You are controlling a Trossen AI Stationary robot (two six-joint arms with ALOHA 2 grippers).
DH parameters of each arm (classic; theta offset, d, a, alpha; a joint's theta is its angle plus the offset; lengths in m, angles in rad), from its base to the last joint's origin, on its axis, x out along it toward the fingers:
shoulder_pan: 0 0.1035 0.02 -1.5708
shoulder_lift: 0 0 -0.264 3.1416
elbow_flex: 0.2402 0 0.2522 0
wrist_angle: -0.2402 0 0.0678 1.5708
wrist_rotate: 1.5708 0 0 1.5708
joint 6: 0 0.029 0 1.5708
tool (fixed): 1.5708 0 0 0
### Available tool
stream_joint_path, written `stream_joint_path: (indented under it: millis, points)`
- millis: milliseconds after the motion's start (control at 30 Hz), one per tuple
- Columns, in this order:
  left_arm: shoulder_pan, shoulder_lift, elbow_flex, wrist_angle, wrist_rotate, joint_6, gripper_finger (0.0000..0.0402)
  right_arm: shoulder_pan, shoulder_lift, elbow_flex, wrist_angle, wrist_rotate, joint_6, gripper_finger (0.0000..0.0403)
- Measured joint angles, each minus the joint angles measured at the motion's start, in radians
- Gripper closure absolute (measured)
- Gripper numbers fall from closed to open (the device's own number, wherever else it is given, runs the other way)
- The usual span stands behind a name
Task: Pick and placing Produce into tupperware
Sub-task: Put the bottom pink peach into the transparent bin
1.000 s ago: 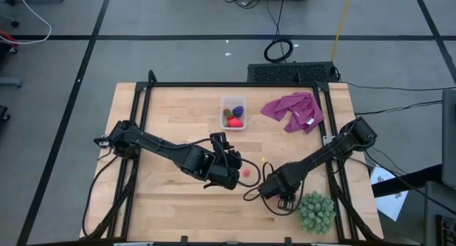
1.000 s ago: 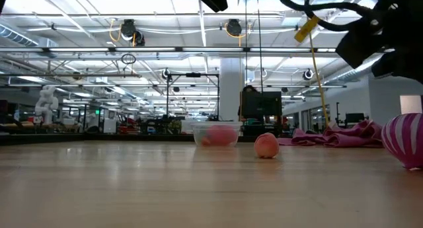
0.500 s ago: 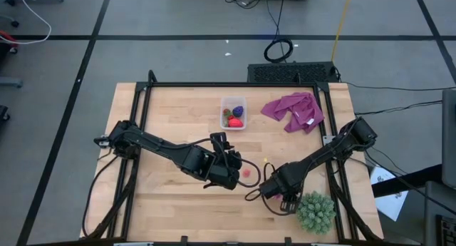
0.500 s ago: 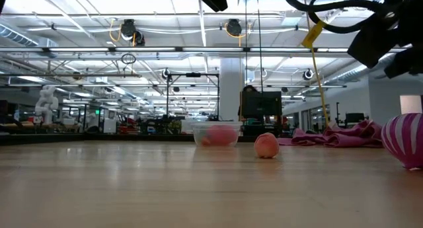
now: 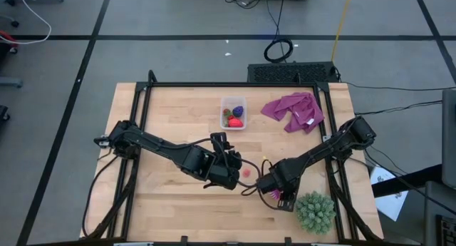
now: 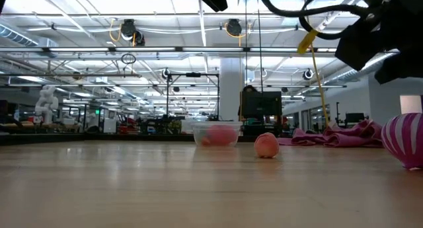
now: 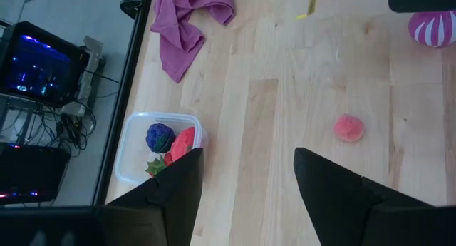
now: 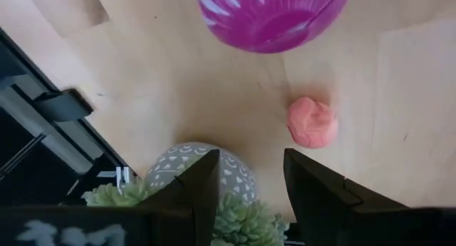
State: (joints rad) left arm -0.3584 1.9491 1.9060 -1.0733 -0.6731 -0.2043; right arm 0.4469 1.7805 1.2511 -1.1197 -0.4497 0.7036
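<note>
The clear tupperware (image 5: 233,113) stands at the table's far middle and holds a blue-purple piece (image 7: 159,137) and a red piece (image 7: 182,143). A pink produce piece (image 5: 247,172) lies on the wood near the middle. The striped magenta ball (image 5: 273,192) lies to its right; it also shows in the right wrist view (image 8: 274,14). My left gripper (image 5: 231,167) hovers just left of the pink piece, open and empty (image 7: 246,160). My right gripper (image 5: 274,187) hangs above the striped ball, open and empty (image 8: 251,160).
The large green potted succulent (image 5: 315,211) sits at the near right, close to my right gripper. The purple cloth (image 5: 293,110) lies crumpled at the far right, beside the tupperware. A black frame (image 5: 142,89) borders the table.
My right gripper has shifted a little toward the table's near edge above the striped ball, which now shows below it in the high view. The produce and the tupperware have stayed where they were.
</note>
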Motion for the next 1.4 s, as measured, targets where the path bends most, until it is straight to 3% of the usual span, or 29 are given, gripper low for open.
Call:
stream_joint_path:
  millis: [767, 1400]
  points:
    - [0.000, 0.000, 0.000, 0.000, -0.001, 0.012, 0.0176, -0.002, 0.001, -0.178, 0.195, -0.103, 0.048, 0.0257]
    - [0.000, 0.000, 0.000, 0.000, -0.001, 0.018, 0.0176, -0.089, 0.002, -0.225, 0.194, -0.074, 0.013, 0.0257]
